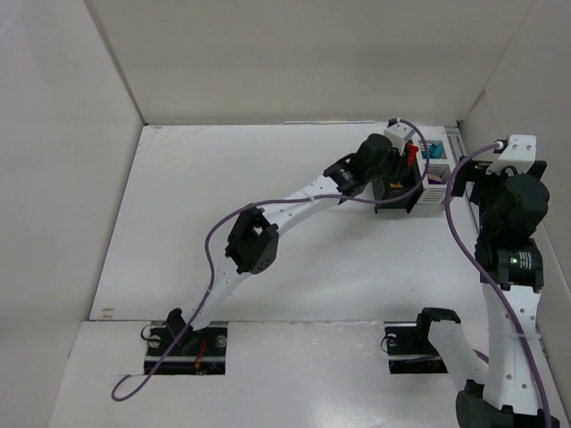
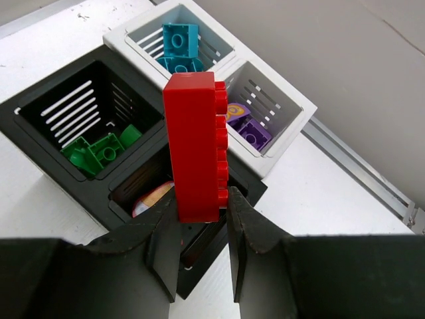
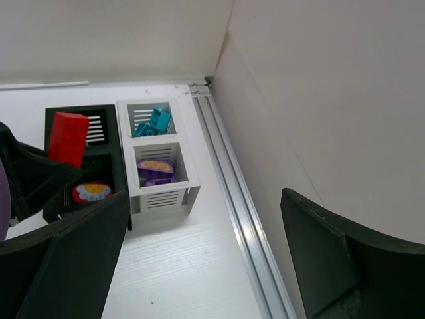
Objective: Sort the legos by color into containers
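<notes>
My left gripper (image 2: 202, 212) is shut on the lower end of a long red lego (image 2: 196, 146), which stands upright above the near black container (image 2: 126, 193); a round red, yellow and white piece lies inside that container. The containers (image 1: 419, 183) sit joined at the table's far right. Green legos (image 2: 93, 153) lie in the other black one, teal legos (image 2: 180, 43) in the far white one, and purple legos (image 2: 246, 126) in the near white one. My right gripper (image 3: 204, 199) hangs wide open and empty over bare table beside the purple container (image 3: 158, 171).
An aluminium rail (image 3: 232, 193) runs along the foot of the right wall, close beside the white containers. White enclosure walls (image 1: 526, 71) stand at the back and on both sides. The left arm (image 1: 259, 236) stretches diagonally across the table.
</notes>
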`<action>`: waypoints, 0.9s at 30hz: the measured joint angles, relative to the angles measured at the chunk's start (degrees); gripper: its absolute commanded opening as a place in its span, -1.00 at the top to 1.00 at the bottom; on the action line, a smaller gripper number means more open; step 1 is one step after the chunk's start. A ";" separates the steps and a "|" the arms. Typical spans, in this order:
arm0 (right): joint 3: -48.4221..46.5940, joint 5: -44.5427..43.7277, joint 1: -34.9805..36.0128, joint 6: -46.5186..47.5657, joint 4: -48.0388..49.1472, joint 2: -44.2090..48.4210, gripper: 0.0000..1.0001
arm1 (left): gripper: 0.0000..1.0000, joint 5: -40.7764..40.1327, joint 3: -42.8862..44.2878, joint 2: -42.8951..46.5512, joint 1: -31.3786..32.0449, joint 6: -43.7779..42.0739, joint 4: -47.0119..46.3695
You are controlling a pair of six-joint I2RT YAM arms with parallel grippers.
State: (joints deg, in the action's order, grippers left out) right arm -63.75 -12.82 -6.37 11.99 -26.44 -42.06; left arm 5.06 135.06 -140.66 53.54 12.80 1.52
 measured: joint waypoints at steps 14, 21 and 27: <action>0.00 0.59 0.00 0.07 -0.15 -0.90 -0.99 | -0.35 -1.09 -2.54 -0.55 0.28 -0.11 -0.74; 0.00 0.59 0.00 0.28 -0.15 -0.79 -0.99 | -1.00 -1.55 -5.57 2.01 0.28 -1.46 1.84; 0.00 1.55 0.00 0.68 -0.20 -2.73 -0.99 | -1.00 -5.33 -20.55 19.67 0.31 -2.21 4.20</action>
State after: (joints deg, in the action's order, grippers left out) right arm -63.75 -11.27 -6.37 12.67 -26.63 -44.80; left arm -0.27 114.52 -120.99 53.84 10.59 5.72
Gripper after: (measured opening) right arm 0.994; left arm 0.997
